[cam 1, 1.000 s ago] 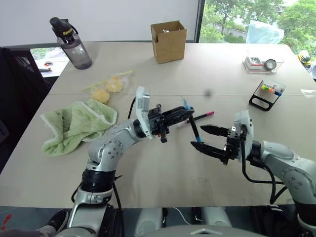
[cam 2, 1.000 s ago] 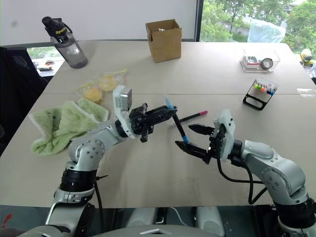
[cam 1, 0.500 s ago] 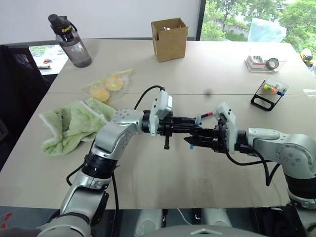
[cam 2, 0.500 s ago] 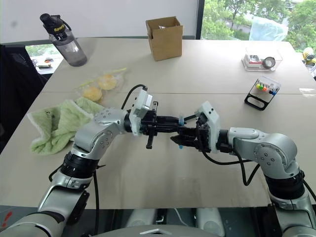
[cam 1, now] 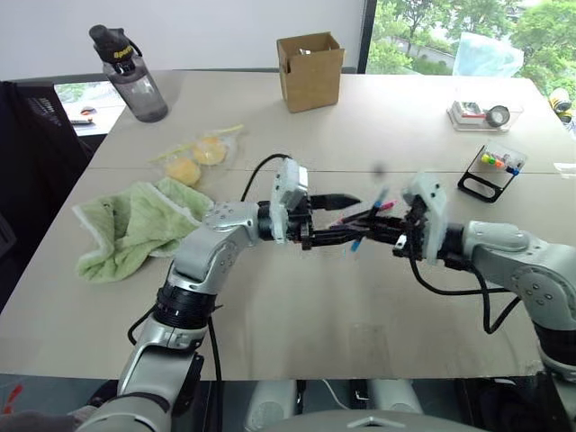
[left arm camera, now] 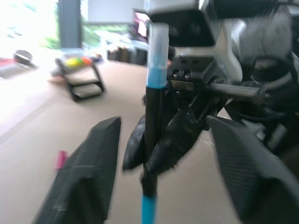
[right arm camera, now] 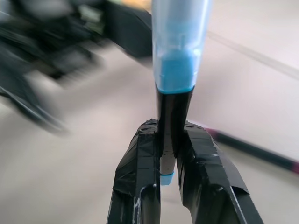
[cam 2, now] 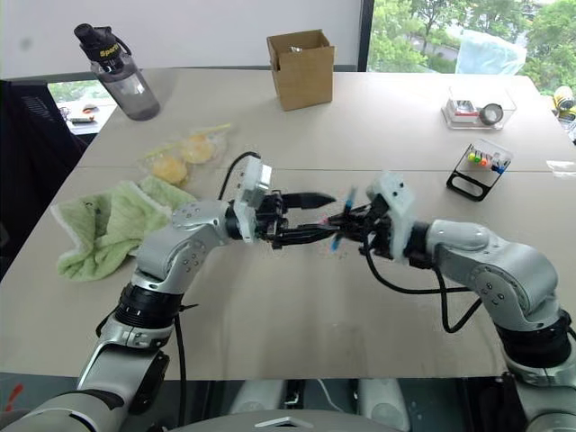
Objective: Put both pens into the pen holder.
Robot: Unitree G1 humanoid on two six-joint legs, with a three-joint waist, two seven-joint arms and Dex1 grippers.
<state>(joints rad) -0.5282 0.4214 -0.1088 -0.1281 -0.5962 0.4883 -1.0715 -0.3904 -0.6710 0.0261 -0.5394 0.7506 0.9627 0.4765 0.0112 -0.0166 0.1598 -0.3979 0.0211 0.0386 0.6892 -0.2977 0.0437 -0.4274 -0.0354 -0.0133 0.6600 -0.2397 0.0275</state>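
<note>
- The right tool [right arm camera: 169, 154] is clenched on the blue pen [right arm camera: 176, 88], its two black fingers [right arm camera: 140, 163] pressing the black barrel from both sides; the pale blue cap runs out past the edge of the right wrist view.
- The left tool [left arm camera: 161, 154] stands released, its jaws spread wide to either side of that same pen and not touching it in the left wrist view.
- In the head views both tools meet above the middle of the worktop [cam 1: 297, 297], and the blue pen [cam 1: 360, 236] shows there only as small blue bits among the black fingers.
- The pink pen [cam 1: 371, 211] lies on the worktop just behind the tools; most of its barrel is hidden by them, and only the pink end shows clearly.
- The pen holder [cam 1: 493, 169] sits well apart, toward the right edge of the worktop, tilted on its black stand with coloured marker ends showing.
- Near it stands a clear tray [cam 1: 481, 114] with a tape roll; I cannot tell what else it holds.
- Farther back are a cardboard box [cam 1: 310, 72] and a water bottle [cam 1: 130, 76]; a green towel [cam 1: 135, 225] and a bag of yellow pieces [cam 1: 198, 155] lie on the left.
</note>
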